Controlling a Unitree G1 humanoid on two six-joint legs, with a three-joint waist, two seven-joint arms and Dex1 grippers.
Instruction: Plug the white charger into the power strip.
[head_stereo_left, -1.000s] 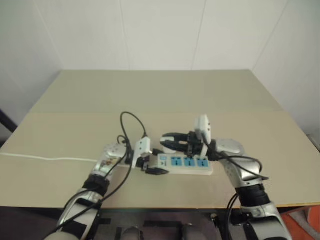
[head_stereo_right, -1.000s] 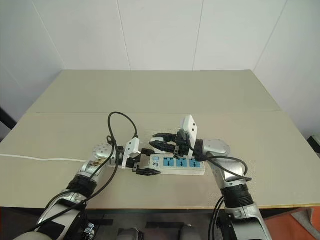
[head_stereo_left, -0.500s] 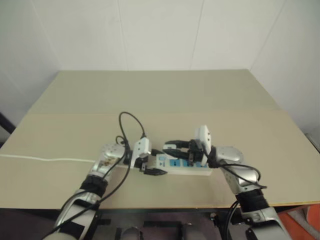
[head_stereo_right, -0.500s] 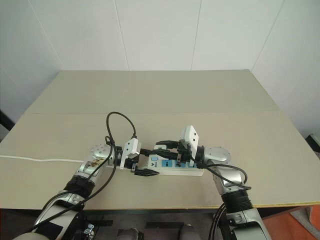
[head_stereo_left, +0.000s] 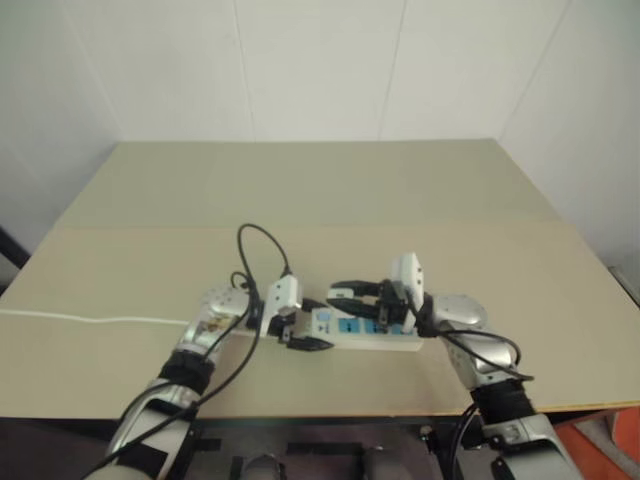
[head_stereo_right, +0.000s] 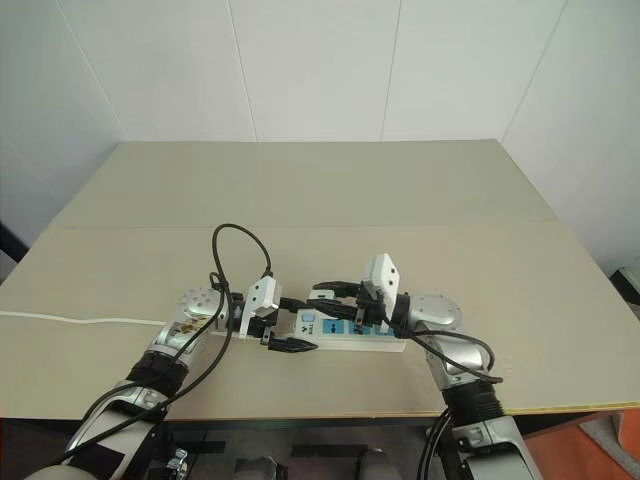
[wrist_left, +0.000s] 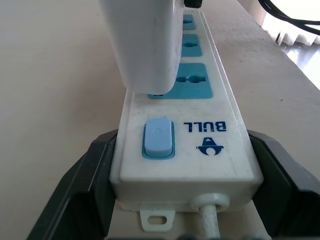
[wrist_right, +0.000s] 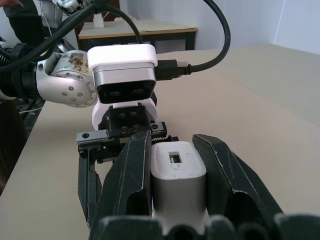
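Note:
The power strip (head_stereo_right: 392, 342) lies near the table's front edge, white with blue sockets. My left gripper (head_stereo_right: 289, 324) is shut on its switch end, a black finger (wrist_left: 85, 185) pressed against each long side of the strip (wrist_left: 200, 150). The white charger (wrist_left: 147, 45) is held upright just above the blue socket nearest the switch; its prongs are hidden. My right gripper (head_stereo_right: 325, 298) reaches in from the right and is shut on the charger (wrist_right: 177, 175), one finger (wrist_right: 131, 185) on each side.
A thin white cord (head_stereo_right: 90, 321) runs from the strip's end leftward across the tan table (head_stereo_right: 320, 190). A black cable (head_stereo_right: 235, 240) loops up above the left wrist. The front edge lies just in front of the strip, and white walls stand behind the table.
My right gripper has come down with the charger, from above the strip to just above the socket nearest the switch. The left gripper and the strip have stayed put.

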